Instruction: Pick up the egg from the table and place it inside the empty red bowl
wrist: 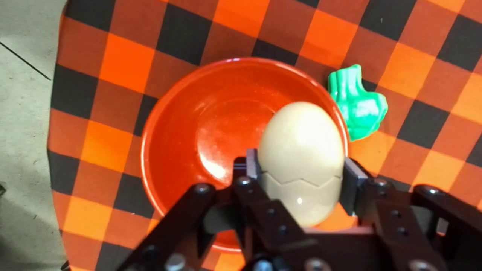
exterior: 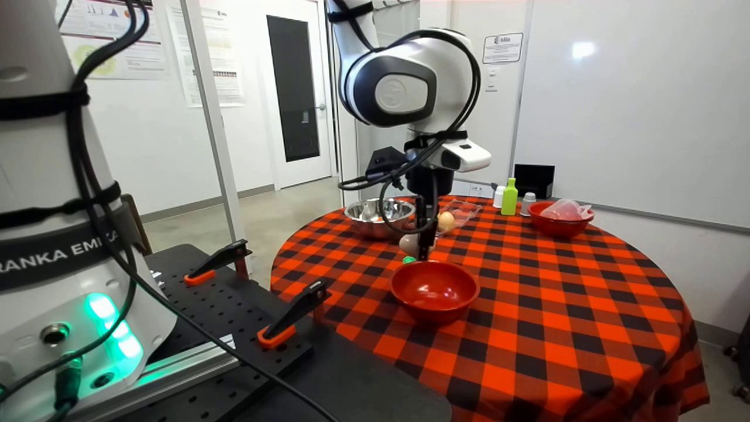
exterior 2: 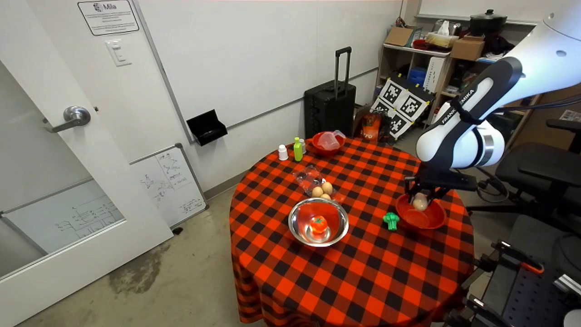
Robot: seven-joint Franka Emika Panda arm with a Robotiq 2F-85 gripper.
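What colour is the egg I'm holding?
The egg is pale beige with a zigzag line, clearest in the wrist view.

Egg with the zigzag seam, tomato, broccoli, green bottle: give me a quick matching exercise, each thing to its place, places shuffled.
1. zigzag-seamed egg
2. tomato
3. broccoli
4. green bottle

A. in the metal bowl
B. beside a white container
C. clamped in the hand
D. beside the red bowl in the wrist view

Pairs: 1-C, 2-A, 3-D, 4-B

Beige egg (wrist: 301, 158), zigzag-seamed, gripped above red bowl (wrist: 222, 124) on checkered table (exterior: 539, 299).
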